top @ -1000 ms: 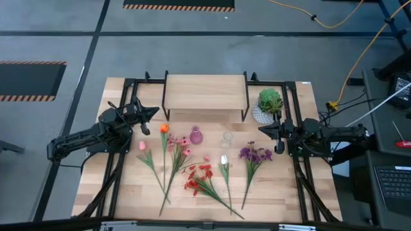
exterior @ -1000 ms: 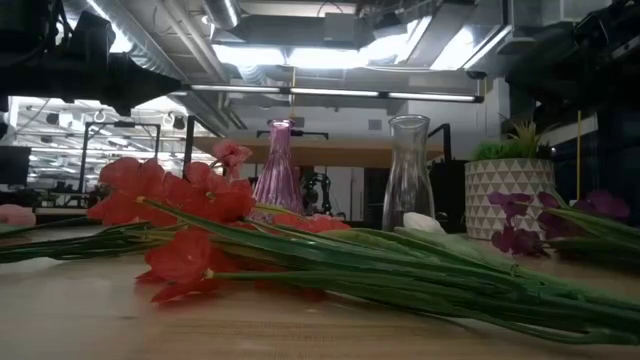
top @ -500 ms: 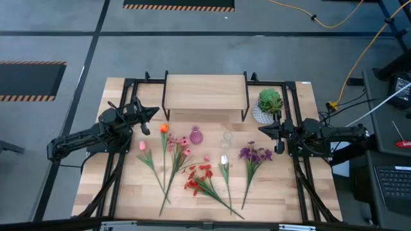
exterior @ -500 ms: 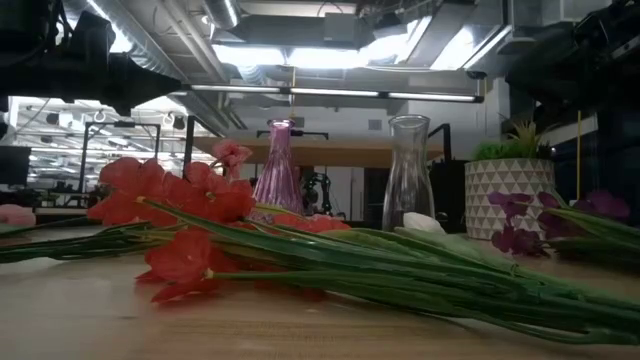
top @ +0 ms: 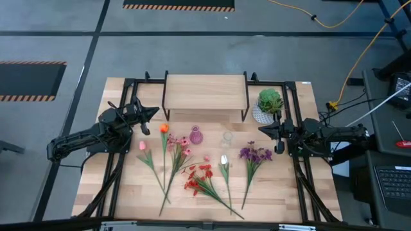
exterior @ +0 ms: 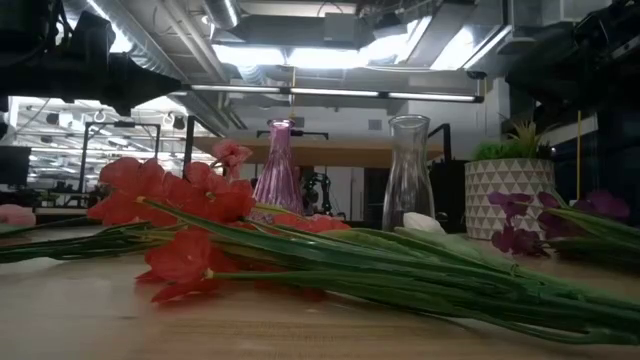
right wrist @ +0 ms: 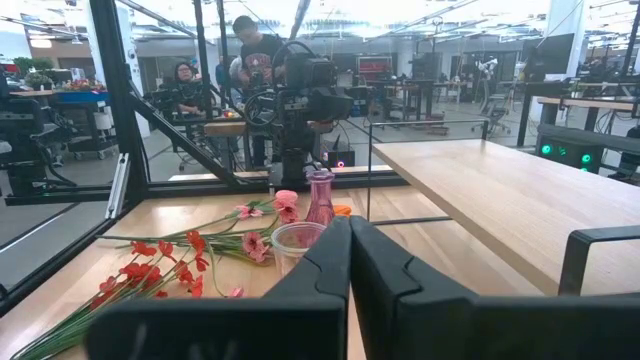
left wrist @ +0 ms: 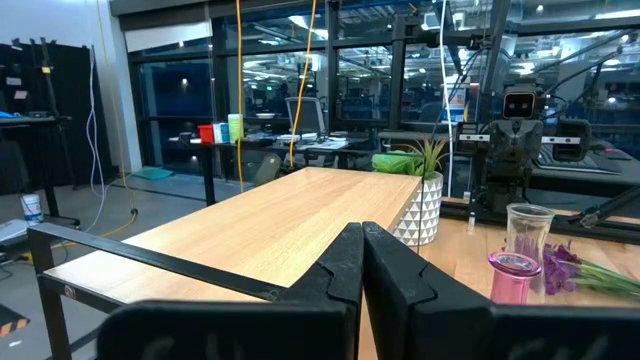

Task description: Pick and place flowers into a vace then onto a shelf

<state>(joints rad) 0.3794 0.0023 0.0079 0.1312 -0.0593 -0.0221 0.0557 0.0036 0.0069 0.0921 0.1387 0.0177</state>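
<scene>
From above, nothing is shifting against the earlier frames: the left gripper [top: 151, 112] and the right gripper [top: 262, 128] are both waiting closed and empty at the table's sides, so the task is not yet starting. The flowers [top: 202, 176] are lying fanned on the wooden table [top: 302, 199], near the pink vase [top: 196, 135] and clear vase [top: 227, 137], before the bare shelf [top: 205, 91]. At table height, red blooms [exterior: 165, 195] are filling the foreground. Through the left wrist, a potted plant [left wrist: 420, 195] is standing beyond the shelf. Through the right wrist, what are probably two people [right wrist: 245, 45] are standing in the lab.
</scene>
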